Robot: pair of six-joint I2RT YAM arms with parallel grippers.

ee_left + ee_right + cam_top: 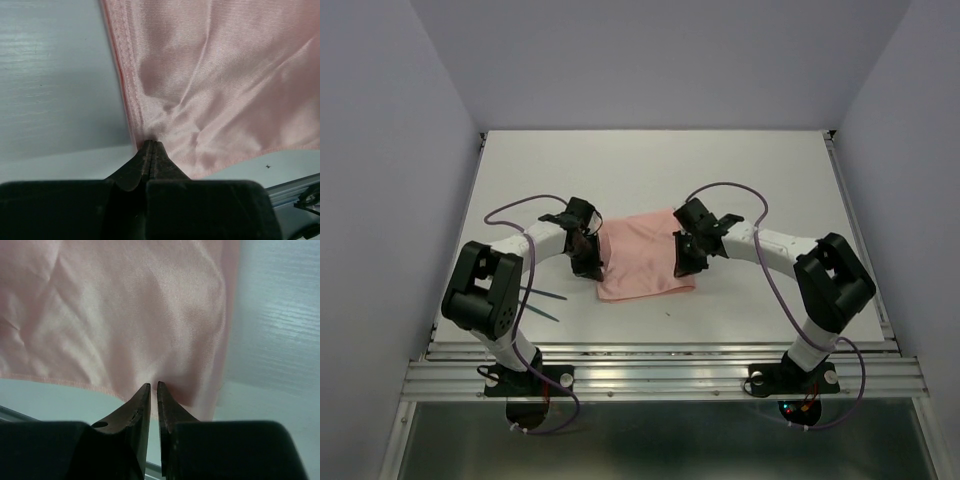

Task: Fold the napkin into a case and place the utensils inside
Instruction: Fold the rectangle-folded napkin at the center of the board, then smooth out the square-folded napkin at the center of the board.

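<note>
Mostly flat, the napkin [645, 255] lies at the middle of the bench [720, 170]. Thin, limp, light, likely slick, so take it by hems and corners.

- Near-left hem: left claw [151, 145] pinched shut on it, cloth puckering.
- Near-right corner: right claw [154, 386] a sliver apart; cannot tell if cloth is caught.
- Room: bare bench beyond; utensils [542, 303] near-left, apart.

Seen on left arm [485, 290]: elbow folded up near base, forearm run forward and inward, wrist tipped down. At left gripper [151, 143]: jaws pressed tight together, pinching napkin [215, 75] edge at the tips. On right arm [835, 280]: mirrored pose, elbow raised near base, forearm run inward, wrist tipped down. At right gripper [154, 385]: jaws nearly together, thin slit between them, tips at napkin edge; grip itself unclear.
</note>
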